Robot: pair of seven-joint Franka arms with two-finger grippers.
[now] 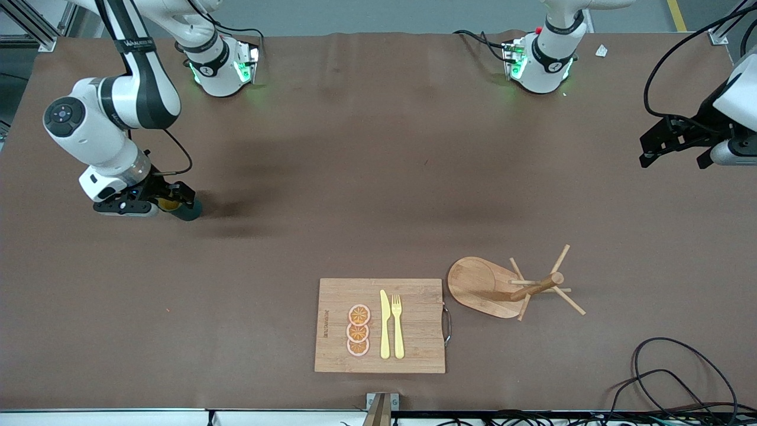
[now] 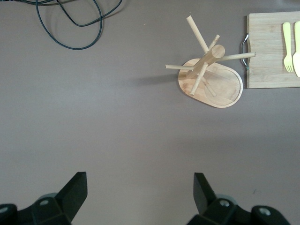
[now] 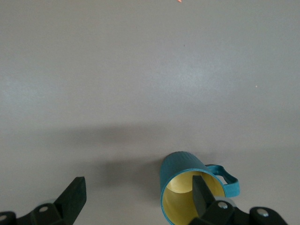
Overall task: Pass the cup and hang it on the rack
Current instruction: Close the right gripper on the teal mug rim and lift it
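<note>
The cup [image 1: 189,209] is dark teal with a yellow inside and stands on the brown table at the right arm's end. In the right wrist view the cup [image 3: 180,161] shows its open mouth and its loop handle. My right gripper [image 1: 157,204] is still above the cup and open wide [image 3: 138,180]. In that view one finger [image 3: 200,190] overlaps the cup's mouth and the other stands well clear of it. The rack [image 1: 514,287] stands beside the cutting board, and the left wrist view [image 2: 211,75] shows it too. My left gripper [image 1: 674,157] waits open and empty [image 2: 140,177] above the table at the left arm's end.
A bamboo cutting board [image 1: 414,307] with a metal handle lies near the front edge; it carries a yellow knife [image 1: 385,325], a yellow fork [image 1: 397,328] and orange slices [image 1: 358,330]. Black cables [image 1: 680,378] lie at the front corner near the rack.
</note>
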